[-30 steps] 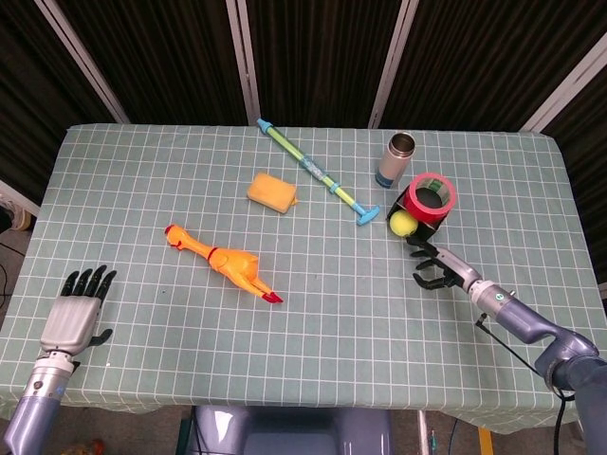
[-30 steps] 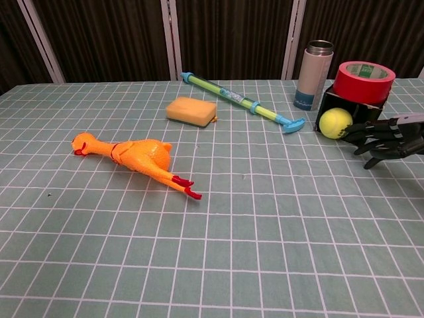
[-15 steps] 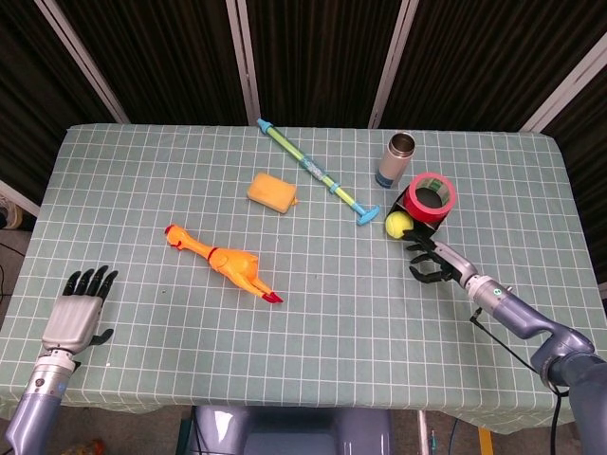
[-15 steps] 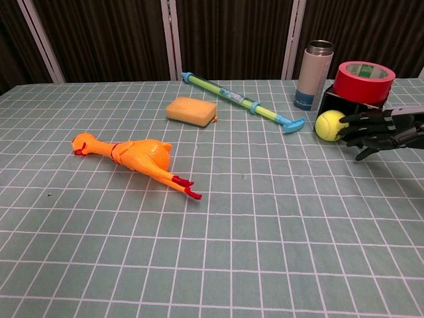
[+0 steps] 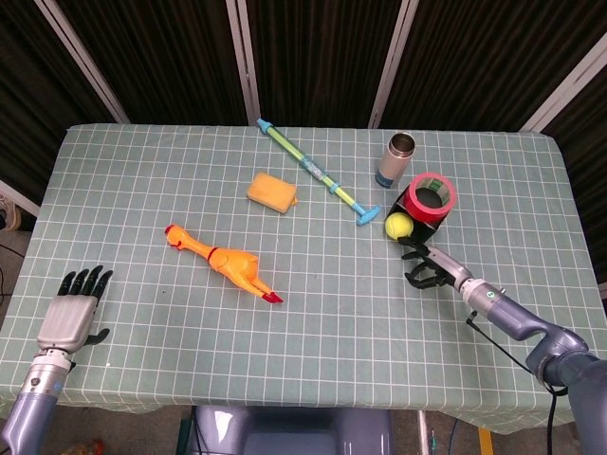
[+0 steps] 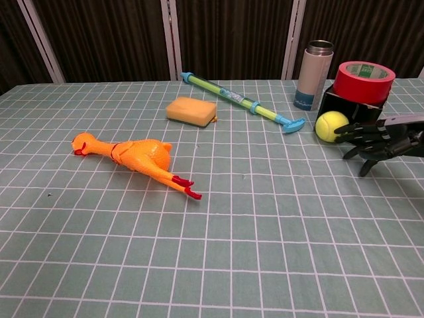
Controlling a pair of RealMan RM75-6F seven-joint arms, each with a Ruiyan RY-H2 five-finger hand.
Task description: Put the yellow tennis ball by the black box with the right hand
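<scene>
Ball, yellow: sat on cloth, touching front-left of black box, free of any grip. Red tape roll lay atop box. Right hand: just beside ball, near side, fingers spread and curled loosely, holding nothing; fingertips close to ball, contact uncertain. Left hand: at table's near-left edge, flat, fingers apart, empty; head view only. Bottle: upright, just behind box. Blue-green stick, sponge, rubber chicken: lay apart on checked tablecloth, left of ball.
</scene>
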